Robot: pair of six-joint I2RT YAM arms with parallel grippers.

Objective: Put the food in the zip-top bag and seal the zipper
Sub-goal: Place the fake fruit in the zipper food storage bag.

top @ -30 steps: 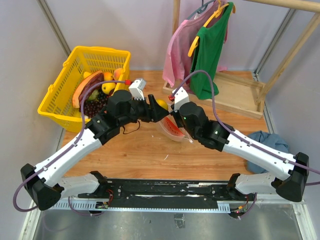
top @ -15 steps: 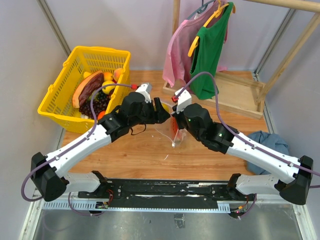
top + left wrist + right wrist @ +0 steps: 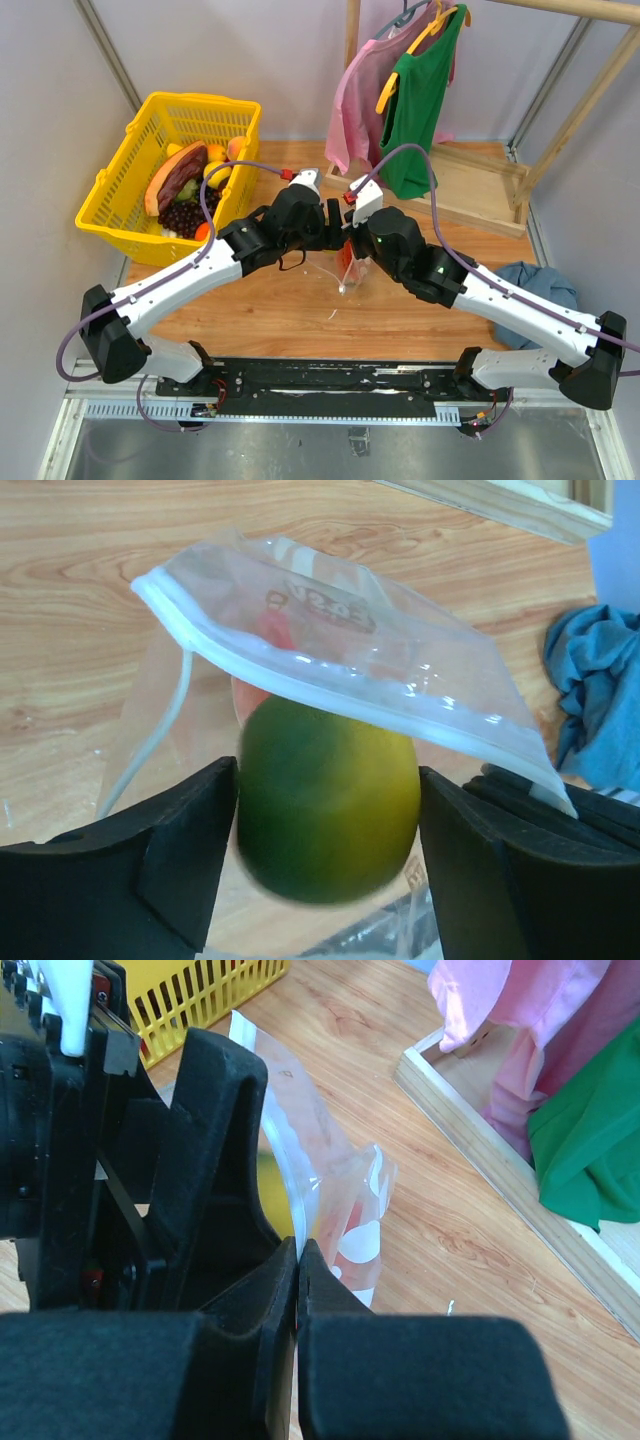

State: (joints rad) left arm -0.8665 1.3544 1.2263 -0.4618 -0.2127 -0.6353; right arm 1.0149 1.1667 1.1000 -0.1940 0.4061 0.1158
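The clear zip-top bag (image 3: pixel 347 264) with white spots hangs over the table's middle. My right gripper (image 3: pixel 298 1250) is shut on its upper edge and holds it up. The whitish zipper (image 3: pixel 300 685) runs across the left wrist view, with the mouth open under it. My left gripper (image 3: pixel 328 785) is opening around a green-yellow lemon (image 3: pixel 330 800), slightly blurred, which sits at the mouth, partly under the zipper. The lemon shows yellow behind the bag's edge in the right wrist view (image 3: pixel 272 1195). Something red, the watermelon slice (image 3: pixel 262 632), shows through the plastic. Both grippers meet at the bag (image 3: pixel 350 1185).
A yellow mesh basket (image 3: pixel 150 125) with several more toy fruits stands at the back left. A rack with pink and green shirts (image 3: pixel 415 90) on a wooden base (image 3: pixel 480 190) is at the back right. A blue cloth (image 3: pixel 535 282) lies at the right.
My left gripper has lowered the lemon at the bag's mouth. My right gripper has kept the bag hanging upright.
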